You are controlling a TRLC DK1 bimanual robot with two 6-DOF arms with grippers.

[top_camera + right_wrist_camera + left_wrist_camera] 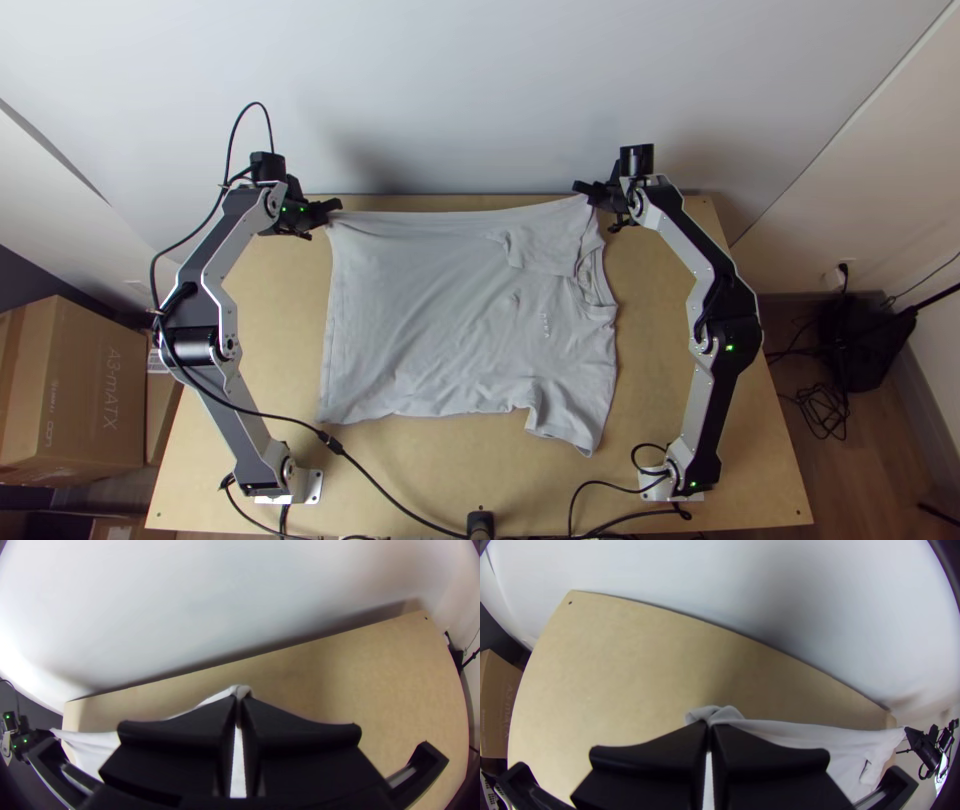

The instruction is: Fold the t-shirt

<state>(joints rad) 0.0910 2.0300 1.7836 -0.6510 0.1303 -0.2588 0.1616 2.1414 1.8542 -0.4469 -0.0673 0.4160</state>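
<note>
**T-shirt [450,340] spread on the table [400,475], one grip at each end of its far side**

Near edge of the table: short black post [481,524] at the middle. Black cable [385,492] crosses the table's near left part. Left arm [240,425] based at the table's near left, right arm [706,410] at its near right.

Middle of the table: shirt lies spread, pale grey, lightly wrinkled, hem toward the table's left side, collar [598,300] toward its right. One sleeve [565,415] points to the table's near edge. A sleeve-like flap [540,250] lies over the body on the table's far right part.

Far edge of the table, left part: left gripper [334,209], closed up, hem-end corner of the cloth pinched at its tips. Left wrist view: the fingers [675,755] meet, a small bunch of cloth poking out past them.

Far edge of the table, right part: right gripper [584,190], also closed up, a peak of cloth from the collar end caught at its tips. Cloth between the two grips runs nearly straight along the table's far edge.

Past the table's left side: cardboard box [85,390]. Beyond its far edge: pale wall [450,90].
</note>
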